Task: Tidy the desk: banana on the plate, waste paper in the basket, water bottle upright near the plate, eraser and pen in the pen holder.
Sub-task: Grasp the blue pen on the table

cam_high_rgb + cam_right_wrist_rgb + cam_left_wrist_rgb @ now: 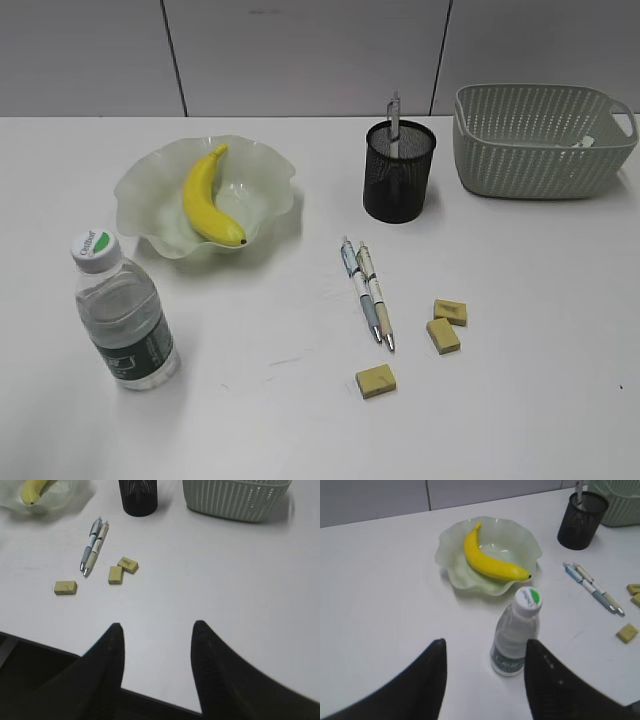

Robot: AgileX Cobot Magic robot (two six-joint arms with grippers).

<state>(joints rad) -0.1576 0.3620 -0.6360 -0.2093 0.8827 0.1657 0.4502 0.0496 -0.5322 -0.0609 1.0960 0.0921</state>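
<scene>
While both grippers hang over the desk's [300, 400] near edge, the left gripper [485, 680] and the right gripper [156, 662] are partly open, holding nothing. The bottle [515, 632] stands upright near the plate [140, 195], which holds the banana [208, 197]. Two pens [367, 293] and three erasers [443, 335] lie mid-desk; the holder [399, 172] and basket [540, 140] sit by the far edge.

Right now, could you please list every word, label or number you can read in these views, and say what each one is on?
Water bottle cap: green and white logo with small lettering, too blurred to read.
Bottle's dark label: white print, too small to read.
Two pens on the desk: marks on the barrels, unreadable.
Banana, plate, pen holder, basket, erasers: no text visible.
</scene>
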